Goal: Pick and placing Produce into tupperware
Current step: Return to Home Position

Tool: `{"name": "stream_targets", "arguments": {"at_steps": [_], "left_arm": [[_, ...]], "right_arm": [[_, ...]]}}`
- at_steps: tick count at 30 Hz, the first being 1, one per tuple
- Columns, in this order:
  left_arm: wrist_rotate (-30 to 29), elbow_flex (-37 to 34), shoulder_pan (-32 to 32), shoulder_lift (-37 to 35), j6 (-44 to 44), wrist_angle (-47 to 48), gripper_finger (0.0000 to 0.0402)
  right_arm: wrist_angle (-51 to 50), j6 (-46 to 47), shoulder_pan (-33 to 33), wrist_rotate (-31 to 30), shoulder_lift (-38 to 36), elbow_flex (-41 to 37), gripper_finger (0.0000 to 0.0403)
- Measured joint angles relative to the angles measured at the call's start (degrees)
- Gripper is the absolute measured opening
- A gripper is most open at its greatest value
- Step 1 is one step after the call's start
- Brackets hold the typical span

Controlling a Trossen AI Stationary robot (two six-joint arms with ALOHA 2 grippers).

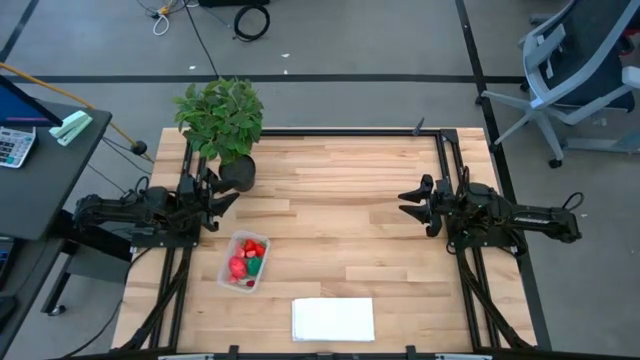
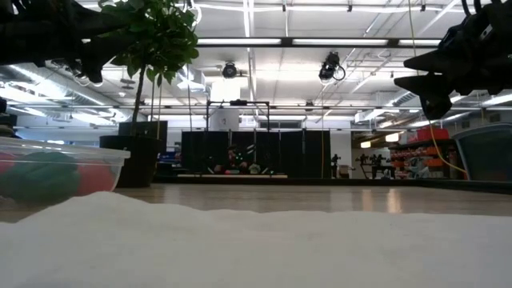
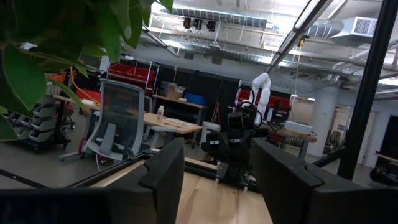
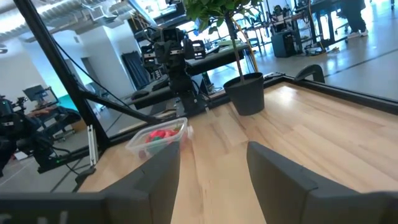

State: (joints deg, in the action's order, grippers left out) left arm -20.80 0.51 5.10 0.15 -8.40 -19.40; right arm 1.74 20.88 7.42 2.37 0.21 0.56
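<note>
The clear tupperware [image 1: 226,272] sits on the left half of the worktop [image 1: 340,220] and holds the produce [image 1: 246,258]: red and pink pieces and one green. The left arm [image 1: 140,212] lies at the worktop's left edge, its jaws released and empty, just beside the potted plant [image 1: 222,118]. The right arm [image 1: 500,215] rests at the right edge, jaws likewise spread, grasping nothing. A white sheet [image 1: 333,319] lies near the tupperware.

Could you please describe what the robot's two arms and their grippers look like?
The left arm and the right arm are both black and slender, built of jointed links, with thin black cables looping alongside. The left gripper and the right gripper each end in two dark fingers, broad and flat-faced with angular tips. No markings are readable.
</note>
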Motion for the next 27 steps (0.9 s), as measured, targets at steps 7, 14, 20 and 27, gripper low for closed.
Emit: {"name": "stream_targets", "arguments": {"at_steps": [7, 14, 20, 27], "left_arm": [[0.0, 0.0, 0.0, 0.1, 0.0, 0.0, 0.0189], [0.0, 0.0, 0.0, 0.1, 0.0, 0.0, 0.0188], [0.0, 0.0, 0.0, 0.1, 0.0, 0.0, 0.0194], [0.0, 0.0, 0.0, 0.1, 0.0, 0.0, 0.0186]], "right_arm": [[0.0, 0.0, 0.0, 0.0, 0.0, 0.0, 0.0194], [0.0, 0.0, 0.0, 0.0, 0.0, 0.0, 0.0194], [0.0, 0.0, 0.0, 0.0, 0.0, 0.0, 0.0194], [0.0, 0.0, 0.0, 0.0, 0.0, 0.0, 0.0194]]}}
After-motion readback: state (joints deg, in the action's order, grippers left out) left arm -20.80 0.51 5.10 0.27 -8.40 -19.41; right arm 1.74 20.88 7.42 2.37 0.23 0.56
